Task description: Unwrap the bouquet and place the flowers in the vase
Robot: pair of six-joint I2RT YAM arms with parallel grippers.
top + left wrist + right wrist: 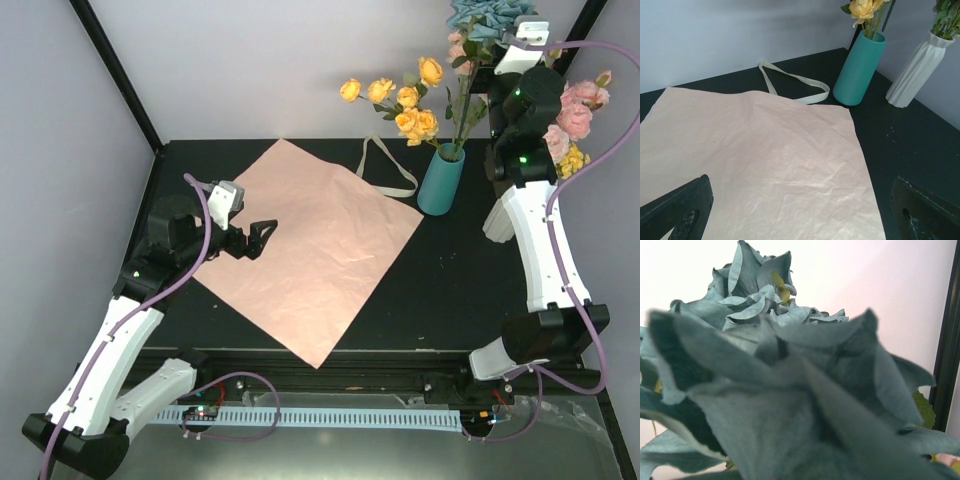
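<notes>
Right fingers clenched, seemingly on blue blossoms high above teal vase, back right of desk. Yellow blooms already inside. Lower straight, stems centred over mouth, clear of white vase. Left fingers released, over flat pink paper.

The black bench carries a sheet of pink paper spread flat and creased, one corner reaching the near edge. A cream ribbon lies looped at its far edge. Beside the ribbon the teal vase stands upright, with a white ribbed vase near it.
</notes>
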